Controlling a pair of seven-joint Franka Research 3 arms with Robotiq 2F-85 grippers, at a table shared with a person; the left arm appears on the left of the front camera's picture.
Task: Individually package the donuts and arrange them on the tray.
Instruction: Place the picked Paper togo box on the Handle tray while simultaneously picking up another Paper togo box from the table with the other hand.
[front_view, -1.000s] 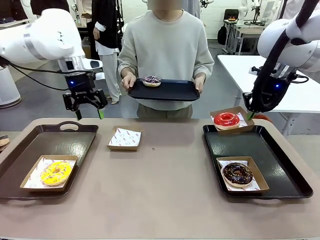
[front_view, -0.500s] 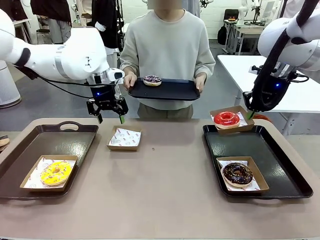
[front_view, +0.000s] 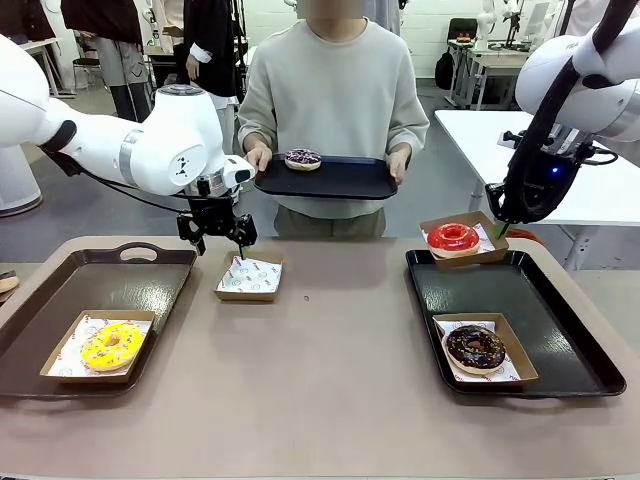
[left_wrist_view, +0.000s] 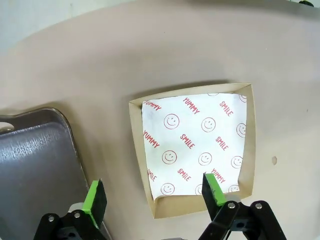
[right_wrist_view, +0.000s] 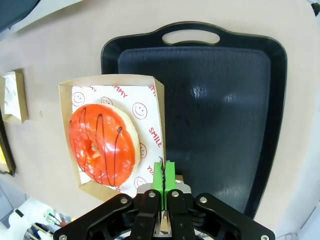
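- Nearest on the tan table (front_view: 330, 390), the yellow donut (front_view: 111, 345) sits boxed on the left tray (front_view: 60, 290), and the chocolate donut (front_view: 475, 346) sits boxed on the right tray (front_view: 540, 300).
- The left gripper (left_wrist_view: 154, 192) hangs spread over an empty box (left_wrist_view: 185, 204). Its paper reads "YUMMY" and "SMILE" in red, among smiley faces.
- The right gripper (right_wrist_view: 163, 175) pinches the wall of the red donut's box (right_wrist_view: 110, 81), which has the same print under the red donut (right_wrist_view: 103, 144).
- Across the table, a person holds a black tray (front_view: 345, 180) carrying the purple donut (front_view: 303, 159).
- A white table (front_view: 470, 130) stands behind.

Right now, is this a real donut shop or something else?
Probably a robot lab, not a shop: white robot arms work a table, the right tool pinching a red donut's box.
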